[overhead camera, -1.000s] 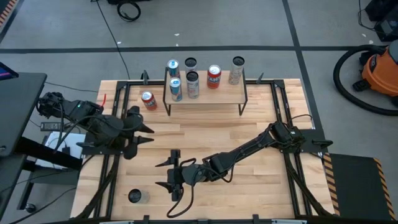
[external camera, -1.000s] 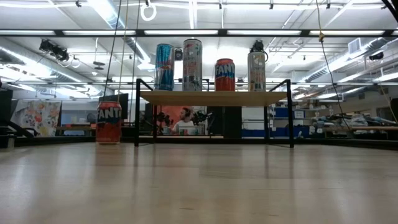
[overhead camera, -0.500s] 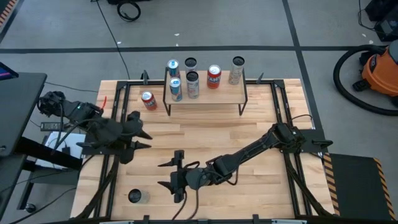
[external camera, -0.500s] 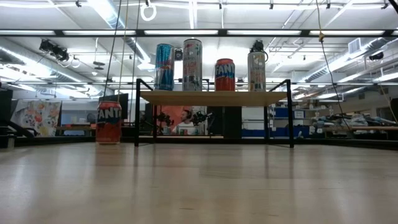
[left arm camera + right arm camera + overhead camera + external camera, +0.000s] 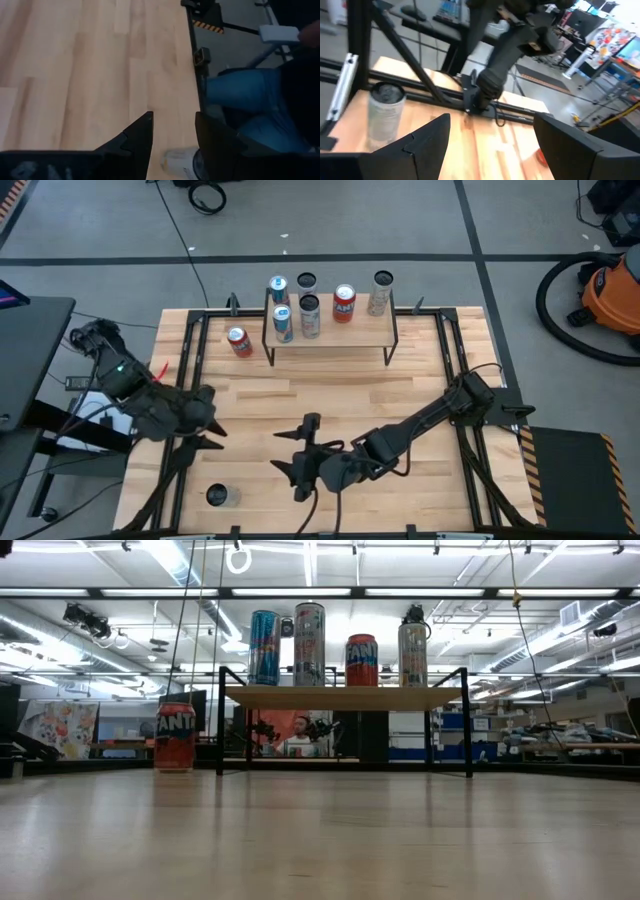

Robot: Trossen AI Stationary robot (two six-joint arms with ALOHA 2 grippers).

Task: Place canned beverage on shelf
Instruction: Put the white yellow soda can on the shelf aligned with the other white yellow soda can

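L gripper point(image 5: 207, 436) at table's left edge, fingers spread, nothing between | we see silver can point(image 5: 217, 496) upright at near-left corner, just beside L jaws, well left of R gripper point(image 5: 303, 450) | R mid-front, jaws wide, empty | Fanta can point(image 5: 238, 340) left of shelf point(image 5: 352, 330) | shelf far-centre holds 6 cans

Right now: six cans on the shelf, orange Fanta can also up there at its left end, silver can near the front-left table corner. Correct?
Not quite. The Fanta can is not on the shelf; it stands on the tabletop beside the shelf's left end, as the low view shows. The rest holds: six cans on the shelf in the high view, and the silver can near the front-left table corner.
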